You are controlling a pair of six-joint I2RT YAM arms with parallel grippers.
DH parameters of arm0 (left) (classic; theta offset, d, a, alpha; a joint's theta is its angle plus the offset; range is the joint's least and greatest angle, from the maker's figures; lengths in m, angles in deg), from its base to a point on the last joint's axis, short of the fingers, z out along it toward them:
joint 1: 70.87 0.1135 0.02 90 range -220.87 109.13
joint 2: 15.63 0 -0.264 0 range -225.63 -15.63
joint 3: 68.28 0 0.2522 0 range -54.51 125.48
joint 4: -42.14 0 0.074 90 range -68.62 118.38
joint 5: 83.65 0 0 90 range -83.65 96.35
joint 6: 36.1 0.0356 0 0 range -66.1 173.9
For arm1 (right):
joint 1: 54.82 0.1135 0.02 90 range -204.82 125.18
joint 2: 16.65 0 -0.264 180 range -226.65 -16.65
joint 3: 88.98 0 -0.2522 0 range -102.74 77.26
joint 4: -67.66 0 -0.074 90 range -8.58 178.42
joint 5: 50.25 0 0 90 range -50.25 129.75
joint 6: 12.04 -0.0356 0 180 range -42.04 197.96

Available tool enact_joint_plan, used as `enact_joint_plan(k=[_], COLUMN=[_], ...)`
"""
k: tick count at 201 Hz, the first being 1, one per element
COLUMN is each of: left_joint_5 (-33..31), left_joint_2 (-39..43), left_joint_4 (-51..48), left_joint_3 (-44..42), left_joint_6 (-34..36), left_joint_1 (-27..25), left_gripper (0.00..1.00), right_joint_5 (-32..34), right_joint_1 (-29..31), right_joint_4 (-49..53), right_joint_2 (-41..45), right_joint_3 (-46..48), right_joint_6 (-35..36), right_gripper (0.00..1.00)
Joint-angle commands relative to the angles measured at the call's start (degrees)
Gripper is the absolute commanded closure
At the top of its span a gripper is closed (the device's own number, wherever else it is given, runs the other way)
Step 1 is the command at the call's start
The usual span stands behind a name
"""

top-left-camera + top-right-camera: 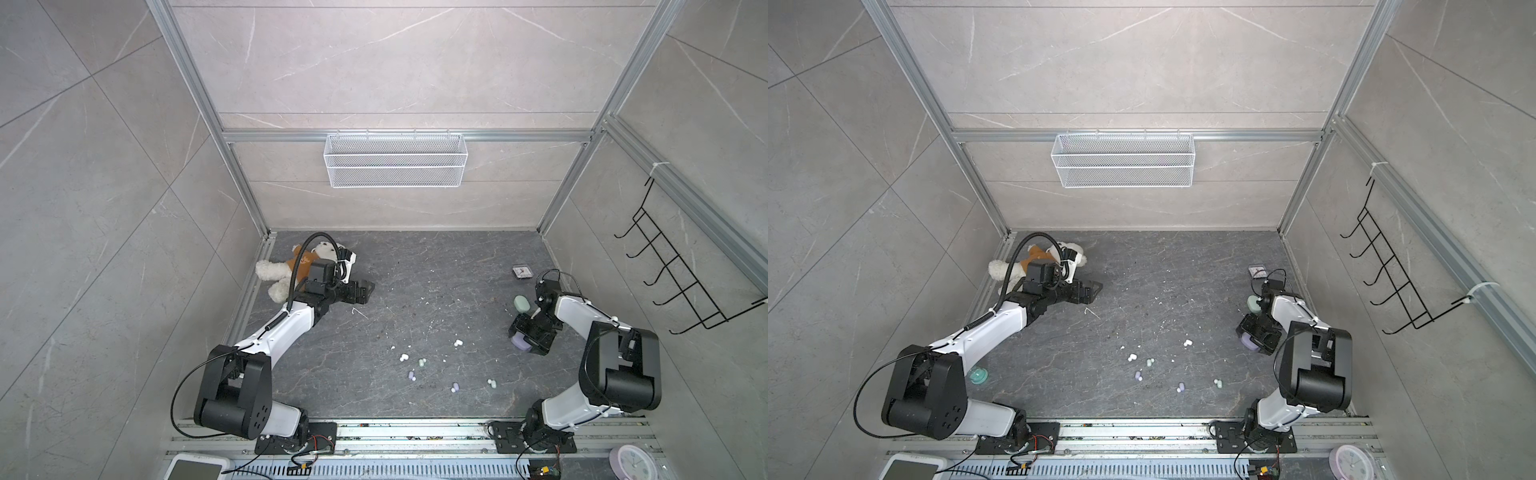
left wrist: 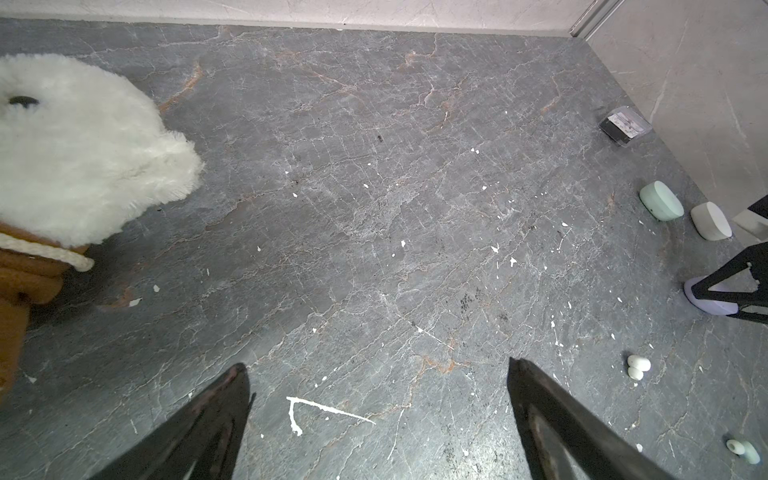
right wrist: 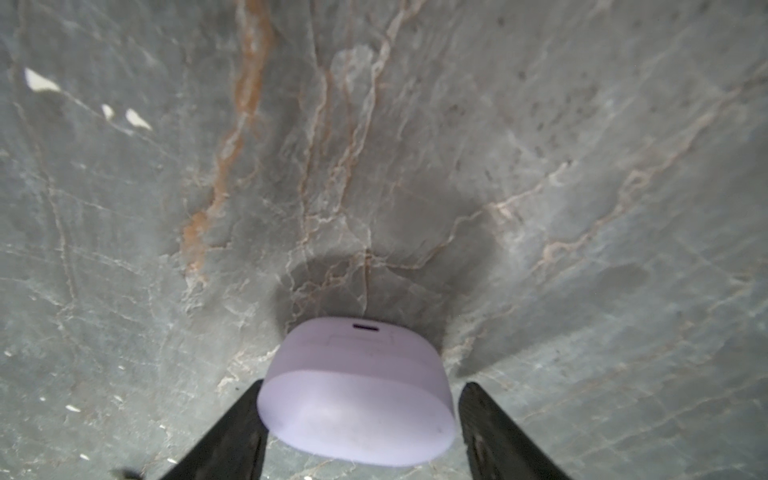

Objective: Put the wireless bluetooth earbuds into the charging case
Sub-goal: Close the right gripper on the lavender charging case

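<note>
Several tiny earbuds lie loose on the dark floor in both top views: a white one (image 1: 457,343), another white (image 1: 404,357), a mint one (image 1: 422,363) and a lilac one (image 1: 412,376). A lilac charging case (image 3: 357,395) with its lid shut rests on the floor between the fingers of my right gripper (image 3: 363,384). Those fingers straddle it, and a narrow gap shows on one side. Far to the left, my left gripper (image 1: 365,293) hangs wide open over bare floor, holding nothing.
A mint case (image 1: 521,304) and a white case (image 2: 710,221) sit just beyond the right gripper. A small clear box (image 1: 522,272) lies near the right wall. A teddy bear (image 1: 286,266) lies behind the left arm. White crumbs dot the floor.
</note>
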Motion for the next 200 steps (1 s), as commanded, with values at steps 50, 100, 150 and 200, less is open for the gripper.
enact_joint_plan(k=[50,100,150,200], left_joint_5=[0.3,0.3,0.2,0.1], left_joint_2=[1.0,1.1,1.2,1.7], left_joint_4=[-0.5,-0.6,-0.6,-0.8], left_joint_3=[0.3,0.3,0.1,-0.2], left_joint_6=[2.1,2.1,2.3,2.4], left_joint_1=[-0.1,-0.1,-0.1,-0.1], left_gripper=[0.01,0.01,0.02,0.02], right_joint_5=[1.1,0.7,0.4,0.0], right_joint_1=[0.3,0.2,0.3,0.4], right_joint_4=[0.5,-0.2,0.2,0.5], right_joint_2=[1.1,1.8,1.4,0.2], right_joint_3=[-1.3,-1.5,-1.9,-1.4], right_joint_6=[-0.6,-1.2,-1.2,-0.9], right_gripper=[0.26,0.27,0.30,0.28])
